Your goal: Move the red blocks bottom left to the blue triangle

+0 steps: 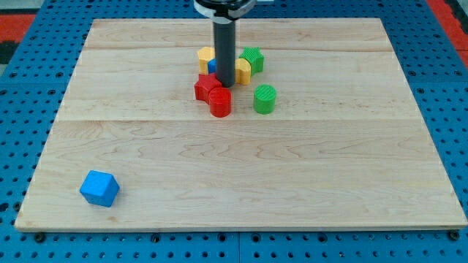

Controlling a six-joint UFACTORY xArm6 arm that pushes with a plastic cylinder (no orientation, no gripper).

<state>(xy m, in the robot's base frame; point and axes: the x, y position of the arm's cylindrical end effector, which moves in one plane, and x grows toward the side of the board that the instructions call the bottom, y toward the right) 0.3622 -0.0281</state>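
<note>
1. My tip [224,85] has no fingers and holds nothing; it can only push. It stands in a cluster of blocks near the middle of the board's top edge, touching or just beside the top side of the red blocks.
2. Two red blocks sit pressed together: a red star-like block [206,85] and a red cylinder [220,102] just below and to its right.
3. A blue piece [212,66], mostly hidden behind the rod, may be the blue triangle; I cannot tell its shape. A blue cube [99,188] lies well apart, near the board's bottom left corner.
4. Close by are a yellow block [206,55], another yellow block [243,70], a green star-like block [253,58] and a green cylinder [265,98].
5. Risks, as I judge them:
   - The two reds could split if the push meets them off centre, since the cylinder can roll aside.
   - The tip could drag the yellow or blue pieces along, because they are crowded against it.
   - Mistaking the cube for the triangle would send the reds too far.
</note>
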